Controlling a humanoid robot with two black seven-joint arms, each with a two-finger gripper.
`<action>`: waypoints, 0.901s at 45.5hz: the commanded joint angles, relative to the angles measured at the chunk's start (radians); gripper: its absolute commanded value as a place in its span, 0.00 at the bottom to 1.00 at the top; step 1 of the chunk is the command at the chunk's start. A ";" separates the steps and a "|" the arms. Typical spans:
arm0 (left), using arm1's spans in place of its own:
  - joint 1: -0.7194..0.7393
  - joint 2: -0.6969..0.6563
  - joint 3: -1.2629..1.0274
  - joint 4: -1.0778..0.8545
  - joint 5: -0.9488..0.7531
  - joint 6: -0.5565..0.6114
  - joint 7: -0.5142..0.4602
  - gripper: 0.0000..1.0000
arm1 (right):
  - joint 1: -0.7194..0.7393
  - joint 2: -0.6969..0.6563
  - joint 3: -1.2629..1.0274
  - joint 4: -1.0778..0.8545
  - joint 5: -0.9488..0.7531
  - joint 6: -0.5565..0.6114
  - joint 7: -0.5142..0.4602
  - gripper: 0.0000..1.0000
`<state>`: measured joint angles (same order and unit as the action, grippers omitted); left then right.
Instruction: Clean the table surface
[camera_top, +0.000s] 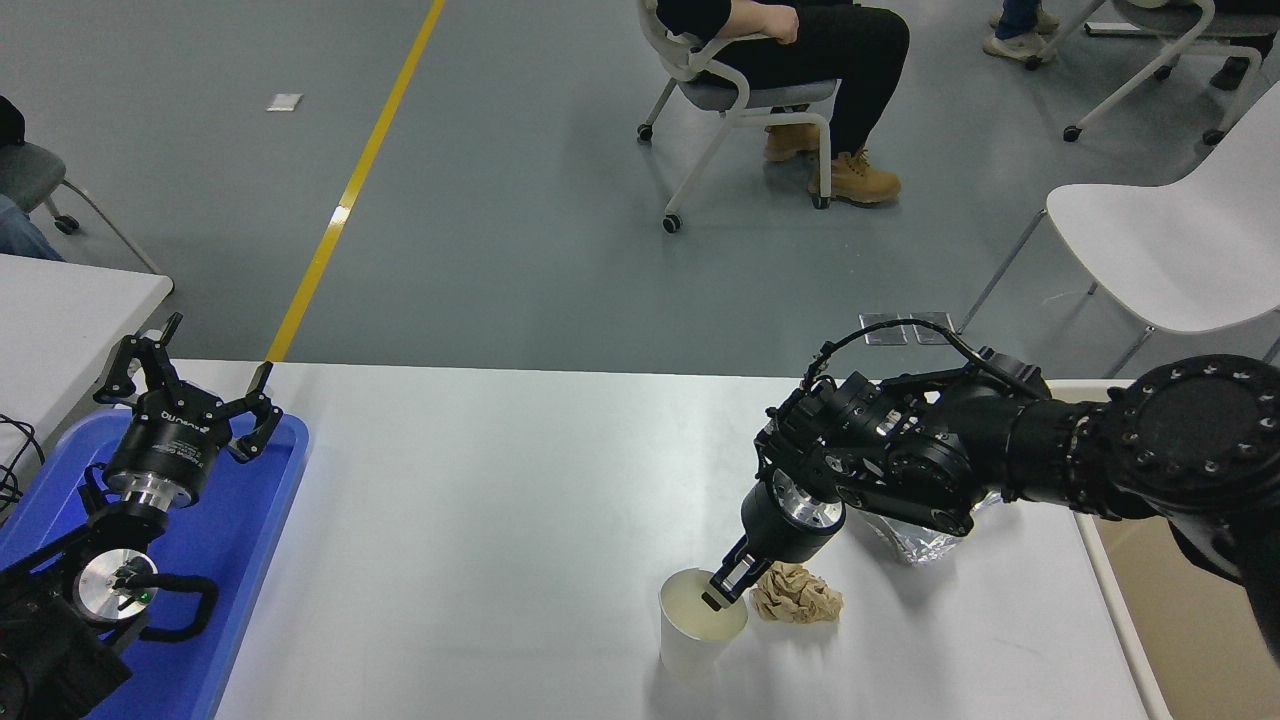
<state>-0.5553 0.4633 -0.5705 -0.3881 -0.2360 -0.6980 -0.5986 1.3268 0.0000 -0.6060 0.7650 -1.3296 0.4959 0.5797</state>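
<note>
The white table surface (500, 500) spans the lower half of the head view. A white paper cup (693, 640) is near its front edge, right of centre. My right gripper (722, 590) points down and is shut on the cup's far rim, one finger inside and one outside. The cup still stands upright on the table. A crumpled brown paper wad (797, 594) lies just right of the cup. Crumpled silver foil (912, 538) sits behind it, partly hidden under my right arm. My left gripper (185, 385) is parked at the lower left, open, over the blue tray (245, 560).
A smaller white table (60, 310) stands at the far left. Beyond the table a person sits on a wheeled chair (735, 90). A white chair (1180, 240) stands at the right.
</note>
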 joint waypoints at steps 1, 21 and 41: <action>0.000 0.000 0.000 0.000 0.000 0.000 -0.001 1.00 | 0.005 0.000 -0.003 -0.006 -0.013 0.000 0.054 0.00; 0.000 0.000 0.000 0.000 0.000 0.000 -0.001 1.00 | 0.095 0.000 0.152 -0.047 0.116 -0.023 0.068 0.00; 0.000 0.000 0.001 0.000 0.000 0.000 -0.001 1.00 | 0.156 -0.005 0.295 -0.052 0.270 -0.027 0.068 0.00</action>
<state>-0.5553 0.4633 -0.5699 -0.3881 -0.2361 -0.6980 -0.5995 1.4487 0.0000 -0.3717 0.7171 -1.1338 0.4718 0.6463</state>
